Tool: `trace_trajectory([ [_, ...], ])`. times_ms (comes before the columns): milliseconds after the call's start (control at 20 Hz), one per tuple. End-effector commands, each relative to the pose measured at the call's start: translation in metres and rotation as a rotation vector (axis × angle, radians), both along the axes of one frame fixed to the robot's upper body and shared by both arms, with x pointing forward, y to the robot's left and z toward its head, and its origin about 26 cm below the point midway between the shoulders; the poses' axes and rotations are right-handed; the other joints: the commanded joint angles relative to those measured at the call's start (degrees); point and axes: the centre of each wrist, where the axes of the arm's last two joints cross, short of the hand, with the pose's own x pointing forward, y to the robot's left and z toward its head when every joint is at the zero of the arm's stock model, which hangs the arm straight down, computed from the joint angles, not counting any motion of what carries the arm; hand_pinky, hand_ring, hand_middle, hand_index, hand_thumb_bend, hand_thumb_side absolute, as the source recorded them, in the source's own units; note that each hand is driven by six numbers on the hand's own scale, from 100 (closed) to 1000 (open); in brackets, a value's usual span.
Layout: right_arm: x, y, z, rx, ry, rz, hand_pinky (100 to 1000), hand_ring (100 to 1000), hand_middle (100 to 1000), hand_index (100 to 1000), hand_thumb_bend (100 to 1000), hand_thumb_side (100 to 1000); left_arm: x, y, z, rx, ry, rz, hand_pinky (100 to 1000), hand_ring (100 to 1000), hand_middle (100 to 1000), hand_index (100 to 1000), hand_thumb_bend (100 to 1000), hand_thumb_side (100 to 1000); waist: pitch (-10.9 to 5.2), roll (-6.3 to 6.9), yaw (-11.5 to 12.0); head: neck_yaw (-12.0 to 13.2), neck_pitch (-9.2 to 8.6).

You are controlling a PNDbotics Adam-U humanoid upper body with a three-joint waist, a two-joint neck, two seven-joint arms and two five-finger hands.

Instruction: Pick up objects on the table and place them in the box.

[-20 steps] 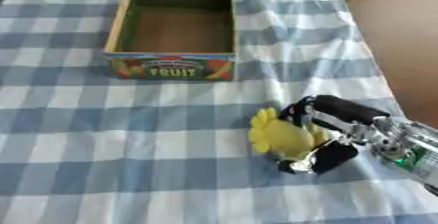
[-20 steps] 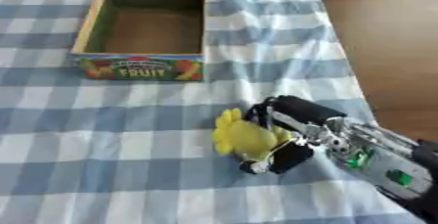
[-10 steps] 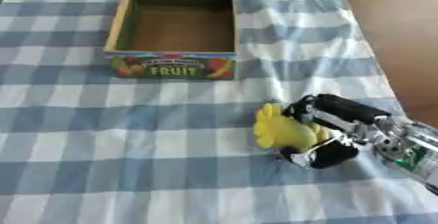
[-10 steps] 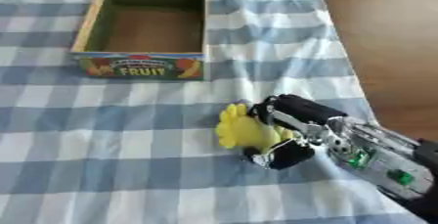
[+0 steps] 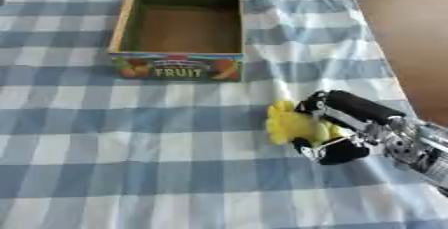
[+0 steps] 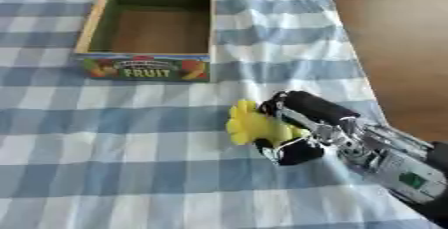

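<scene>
A yellow lumpy object, like a small bunch of bananas, sits just right of the table's middle. My right hand comes in from the lower right and is curled round it, fingers above and thumb below. The cardboard box with "FRUIT" printed on its front wall stands open and upright at the far middle; its inside looks bare. The hand and the yellow object are well short of the box, to its lower right. My left hand shows in neither view.
A blue and white checked cloth covers the table. The bare brown tabletop shows past the cloth's right edge. The cloth is rumpled near the box's right side.
My right hand has closed in on the yellow object and drawn it slightly right and toward the box side; the object now sits tighter between fingers and thumb.
</scene>
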Motion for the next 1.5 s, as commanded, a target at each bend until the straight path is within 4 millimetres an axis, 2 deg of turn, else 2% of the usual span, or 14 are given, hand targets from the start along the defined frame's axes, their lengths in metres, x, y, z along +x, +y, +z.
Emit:
trace_trajectory([
  [50,0.002,-0.005,0.017,-0.011,-0.069,-0.008,805,788,561,568,100,197,-0.002,0.001,0.006,0.011,-0.020,0.001,636,610,554,925,100,744,-0.75,0.04,-0.10,0.00,-0.22],
  [350,0.006,-0.010,0.032,0.023,-0.176,-0.032,803,783,557,499,100,190,-0.002,0.001,0.005,0.010,-0.014,0.002,635,609,554,926,100,746,-0.61,0.13,-0.12,0.10,-0.45],
  [500,0.009,-0.012,0.046,0.042,-0.254,-0.036,798,776,530,474,100,204,-0.002,0.000,0.006,0.010,-0.016,0.001,634,609,554,926,100,746,-0.48,0.20,-0.06,0.18,-0.77],
  [550,0.010,-0.013,0.050,0.045,-0.277,-0.039,794,769,495,468,100,217,-0.002,0.000,0.006,0.010,-0.016,0.001,634,609,554,926,100,746,-0.43,0.21,-0.02,0.16,-0.88],
  [800,0.014,-0.016,0.080,0.057,-0.419,-0.072,753,710,400,437,100,242,-0.001,-0.001,0.006,0.007,-0.018,-0.003,634,608,553,926,100,747,-0.05,0.27,0.28,0.02,-1.73],
  [950,0.016,-0.015,0.098,0.058,-0.489,-0.094,738,690,373,436,100,275,-0.001,-0.002,0.007,0.006,-0.020,-0.010,633,608,553,926,100,747,0.24,0.29,0.59,-0.04,-2.48],
  [1300,0.018,-0.005,0.142,0.064,-0.616,-0.093,733,676,349,429,100,309,0.000,-0.004,0.007,0.010,-0.021,-0.027,633,607,553,926,100,747,0.85,0.15,1.67,-0.36,-3.68],
  [1500,0.017,0.008,0.168,0.083,-0.688,-0.079,728,651,339,431,100,337,0.000,-0.005,0.008,0.015,-0.020,-0.037,634,606,552,926,100,748,0.90,-0.24,2.48,-1.04,-3.85],
])
